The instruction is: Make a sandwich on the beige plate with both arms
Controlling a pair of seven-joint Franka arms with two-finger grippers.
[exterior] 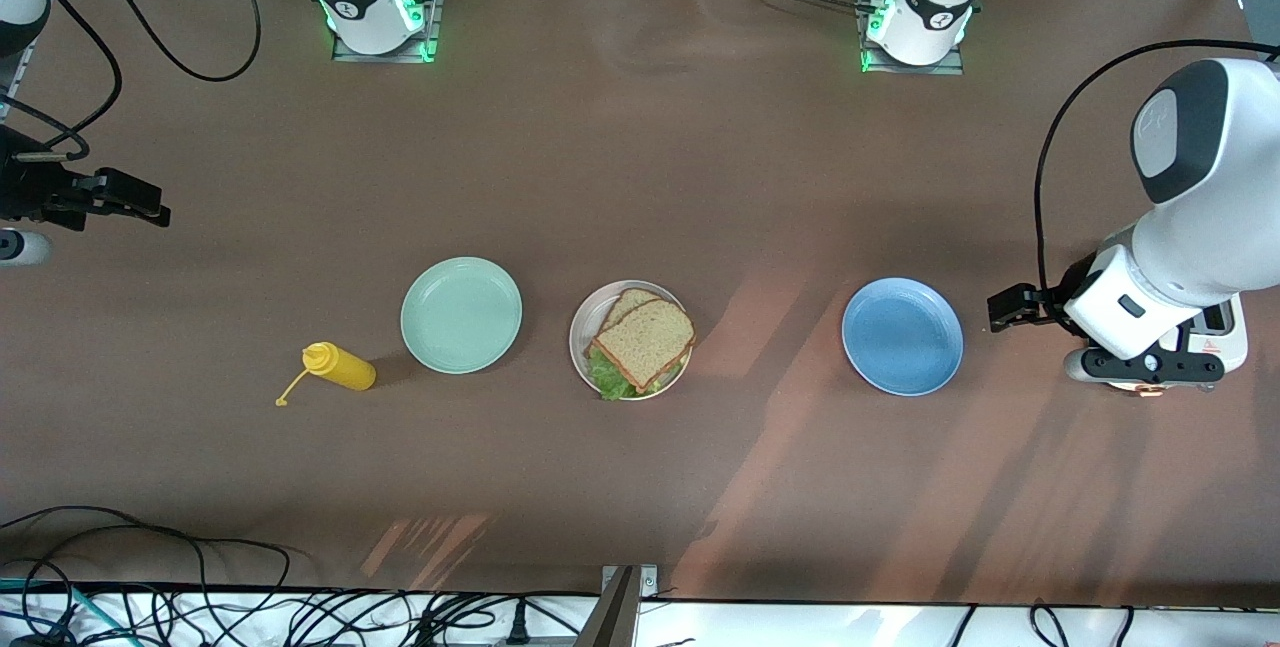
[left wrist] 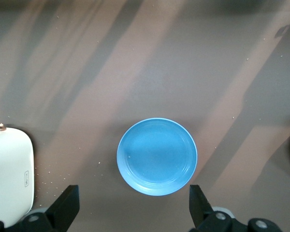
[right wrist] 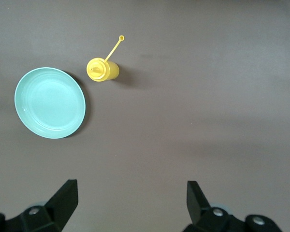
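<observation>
Black jaws of left gripper [left wrist: 130, 205] and right gripper [right wrist: 130, 200] spread wide, empty.

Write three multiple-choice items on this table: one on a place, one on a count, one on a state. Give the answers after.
1. Where does the sandwich lie?
A. on the beige plate
B. on the blue plate
C. on the bare table

2. How many plates are on the table?
A. two
B. three
C. four

3. How do the two hands stand?
A. both shut on bread
B. one open, one shut
C. both open, holding nothing

Answers:
1 A, bread and lettuce sit on the middle plate.
2 B, mint-green plate, beige, blue.
3 C, the left hand and right hand show spread fingers with nothing between.
</observation>
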